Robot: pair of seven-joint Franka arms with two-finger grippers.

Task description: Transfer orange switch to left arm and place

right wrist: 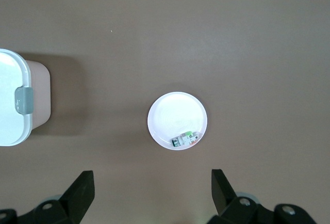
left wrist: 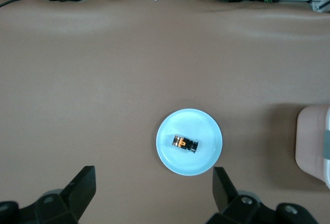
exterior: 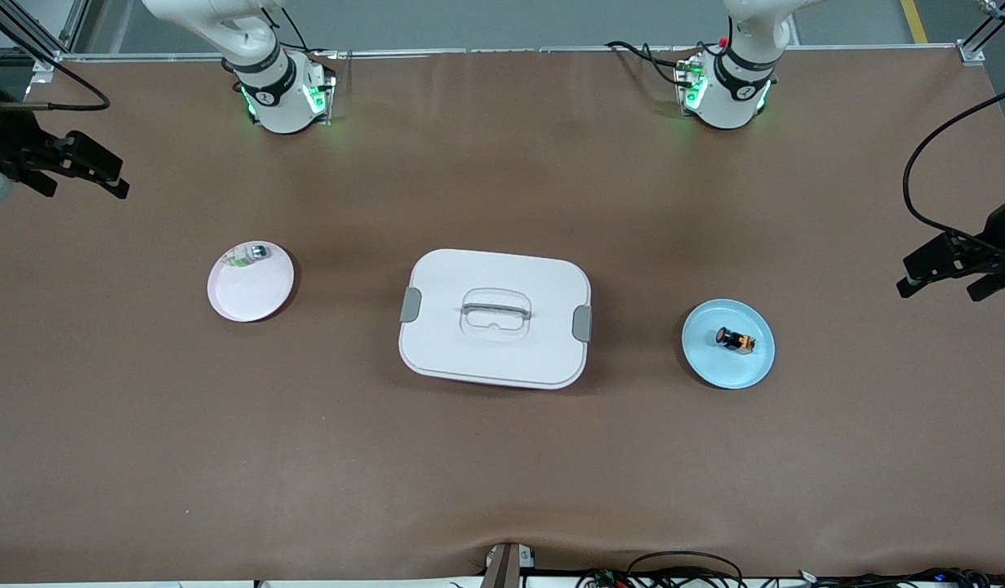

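The orange switch [exterior: 735,340] lies on a blue plate [exterior: 714,369] toward the left arm's end of the table. In the left wrist view the switch [left wrist: 185,143] lies on the plate [left wrist: 202,163]. The white box [exterior: 495,318] stands mid-table, lid on. My left gripper [exterior: 940,289] hangs high over the table's left-arm end, open and empty, its fingers wide apart [left wrist: 153,190]. My right gripper [exterior: 86,188] hangs high over the right-arm end, open and empty [right wrist: 152,190].
A pink plate [exterior: 253,298] toward the right arm's end holds a small clear-whitish piece [exterior: 249,255] with green and grey; the plate [right wrist: 172,113] and the piece [right wrist: 185,140] show in the right wrist view. The box's edge shows in both wrist views [left wrist: 314,144] [right wrist: 13,100]. Cables lie along the table's near edge [exterior: 682,572].
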